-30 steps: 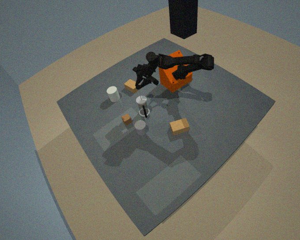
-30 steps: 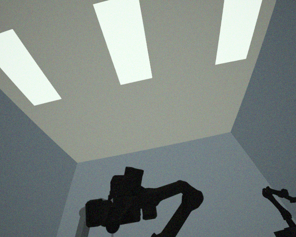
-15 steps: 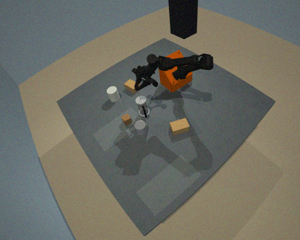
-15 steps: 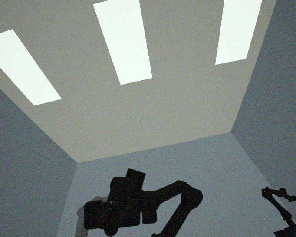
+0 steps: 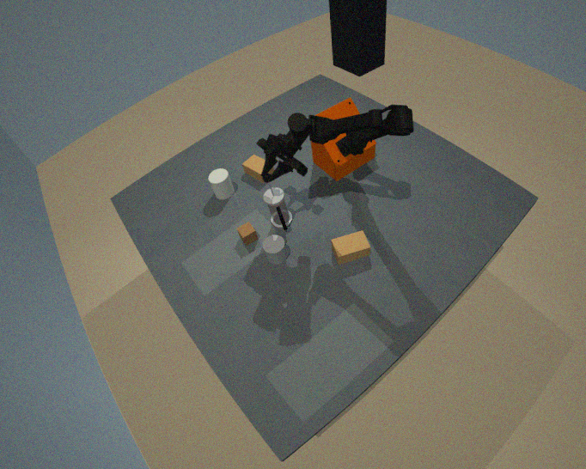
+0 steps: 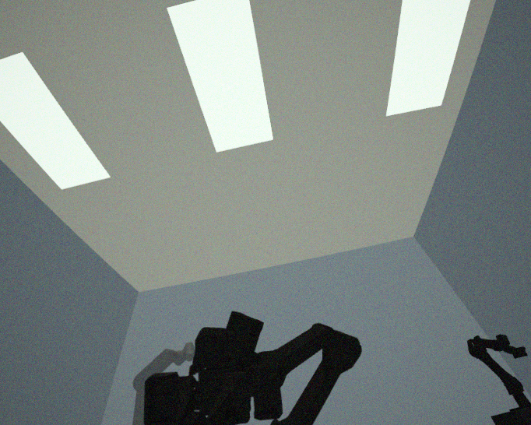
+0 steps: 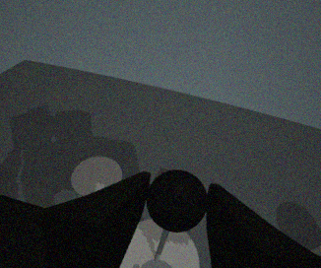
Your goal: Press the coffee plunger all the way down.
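The coffee press [image 5: 277, 208] [image 7: 184, 252] stands upright on the dark mat, a clear cylinder with a pale lid and a black handle [image 5: 282, 217]. Its round black plunger knob [image 7: 176, 204] stands above the lid on a thin rod [image 7: 162, 242]. My gripper [image 5: 267, 176] [image 7: 179, 186] is over the press, shut on the knob, with one fingertip at each side in the wrist view. In the top view the fingers hide the knob. The press does not show in the exterior view, where the arm [image 6: 341, 349] is a dark silhouette.
A pale round disc [image 5: 273, 245] [image 7: 96, 176] and a small brown block [image 5: 247, 234] stand near the press. A white cylinder [image 5: 220, 184] and a tan block [image 5: 254, 167] are behind it. Another tan block [image 5: 351, 246] lies to its right. An orange box [image 5: 326, 159] is under the arm.
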Robot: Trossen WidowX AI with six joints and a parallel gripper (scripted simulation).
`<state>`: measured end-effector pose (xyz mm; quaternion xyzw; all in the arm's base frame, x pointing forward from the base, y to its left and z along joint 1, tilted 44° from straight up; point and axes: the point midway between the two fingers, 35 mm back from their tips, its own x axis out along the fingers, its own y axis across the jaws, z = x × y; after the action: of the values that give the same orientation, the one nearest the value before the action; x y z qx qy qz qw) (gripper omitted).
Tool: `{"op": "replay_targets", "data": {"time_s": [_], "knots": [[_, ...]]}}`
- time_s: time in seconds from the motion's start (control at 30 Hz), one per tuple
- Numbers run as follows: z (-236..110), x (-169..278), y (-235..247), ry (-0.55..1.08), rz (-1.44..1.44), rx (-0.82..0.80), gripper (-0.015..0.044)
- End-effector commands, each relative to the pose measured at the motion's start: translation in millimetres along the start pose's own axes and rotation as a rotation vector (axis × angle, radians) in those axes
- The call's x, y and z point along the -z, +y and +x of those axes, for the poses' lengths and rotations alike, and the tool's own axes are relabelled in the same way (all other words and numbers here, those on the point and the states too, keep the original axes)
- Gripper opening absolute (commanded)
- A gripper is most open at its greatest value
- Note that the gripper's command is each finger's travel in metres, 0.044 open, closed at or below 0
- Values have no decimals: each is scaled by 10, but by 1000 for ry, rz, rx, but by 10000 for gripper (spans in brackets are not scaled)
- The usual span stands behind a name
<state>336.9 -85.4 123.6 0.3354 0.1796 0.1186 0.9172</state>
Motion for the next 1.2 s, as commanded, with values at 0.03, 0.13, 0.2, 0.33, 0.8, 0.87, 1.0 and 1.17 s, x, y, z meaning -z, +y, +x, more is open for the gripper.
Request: {"op": "replay_targets", "data": {"time_s": [0.03,0.13,0.2,0.33,0.8,0.87,1.0,1.17], "knots": [[88,264,-17,48,37,-1,119],[116,305,-15,47,38,-1,119],[135,331,-14,47,38,-1,119],[175,385,-9,46,38,-2,119],[344,519,16,40,42,-6,119],[366,513,15,39,42,-7,119],[385,501,9,39,41,-7,119],[394,492,0,39,41,-7,119]]}}
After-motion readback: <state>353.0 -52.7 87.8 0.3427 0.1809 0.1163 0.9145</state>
